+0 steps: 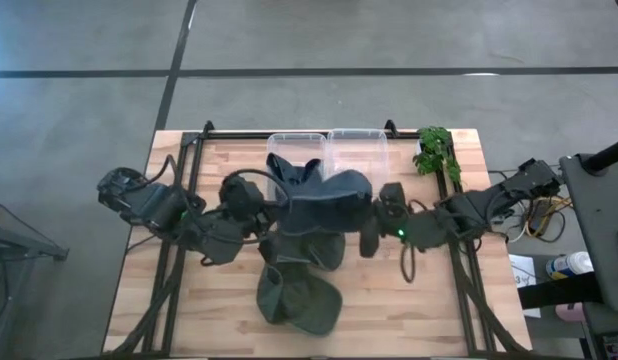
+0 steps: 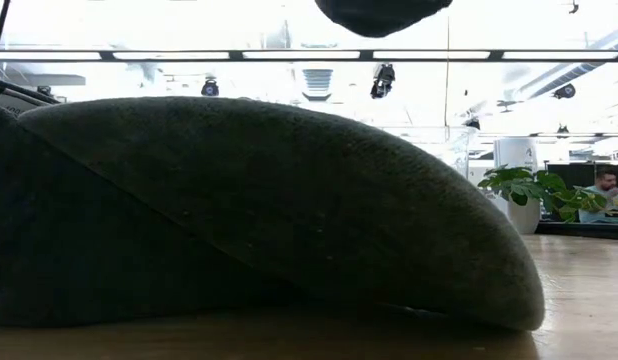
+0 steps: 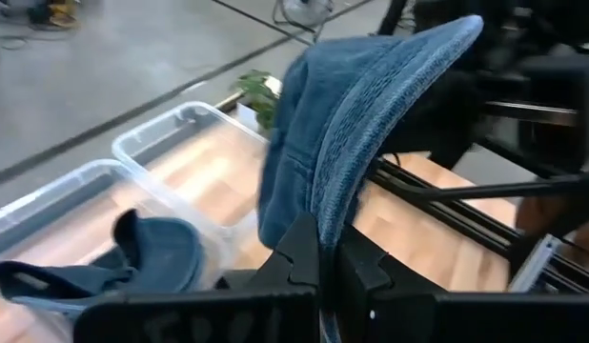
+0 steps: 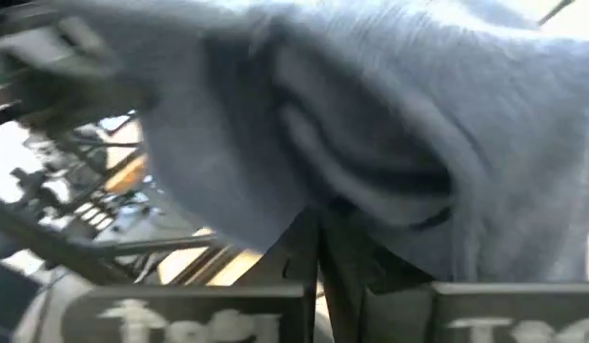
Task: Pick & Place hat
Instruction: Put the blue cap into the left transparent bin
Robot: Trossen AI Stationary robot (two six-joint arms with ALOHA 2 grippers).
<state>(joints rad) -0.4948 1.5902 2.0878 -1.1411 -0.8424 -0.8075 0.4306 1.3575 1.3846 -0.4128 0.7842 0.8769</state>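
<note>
Both grippers clamped on the same dark blue denim hat [image 1: 324,200], held stretched between them above mid-table, just in front of two clear plastic bins [image 1: 357,150]. Left gripper [image 3: 321,255] pinches the brim edge; right gripper [image 4: 318,233] is closed on the fabric at the opposite side. Two other dark hats lie on the wooden table [image 1: 409,310] near the front edge. A fourth hat [image 3: 156,252] sits in a bin.

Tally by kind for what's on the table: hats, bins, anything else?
Hats: 4 clear: held hat, hat in the left bin, two overlapping hats on the table
Clear bins: 2
Plant: 1
Total: 7
</note>
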